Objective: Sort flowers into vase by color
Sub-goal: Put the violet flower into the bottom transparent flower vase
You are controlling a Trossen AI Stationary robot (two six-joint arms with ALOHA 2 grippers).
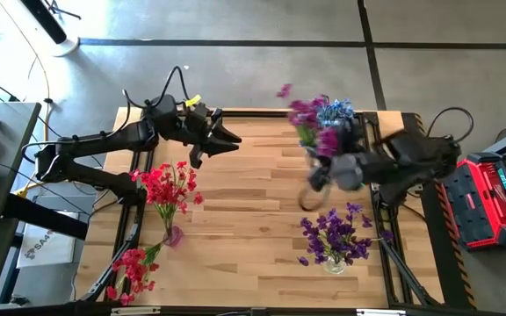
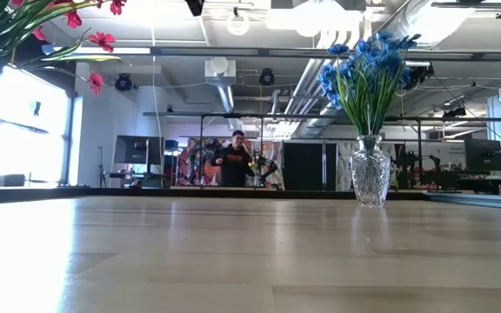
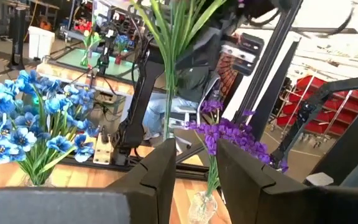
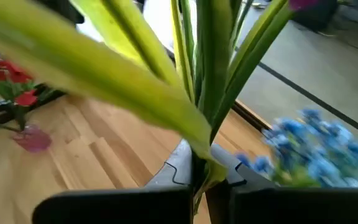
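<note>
Reaching in from the table's right edge, the right gripper [image 4: 197,177] is clenched on the green stems of a purple flower spray [image 1: 310,118], which is held above the table's far right area, just beside the blue flowers [image 1: 336,110] standing in a glass vase [image 2: 370,170]. The left gripper [image 1: 228,140] is held out over the far left part of the table [image 1: 253,189], its fingers [image 3: 160,177] slightly parted and empty. Red flowers [image 1: 167,186] and purple flowers [image 1: 334,233] are seen in vases nearer the front.
</note>
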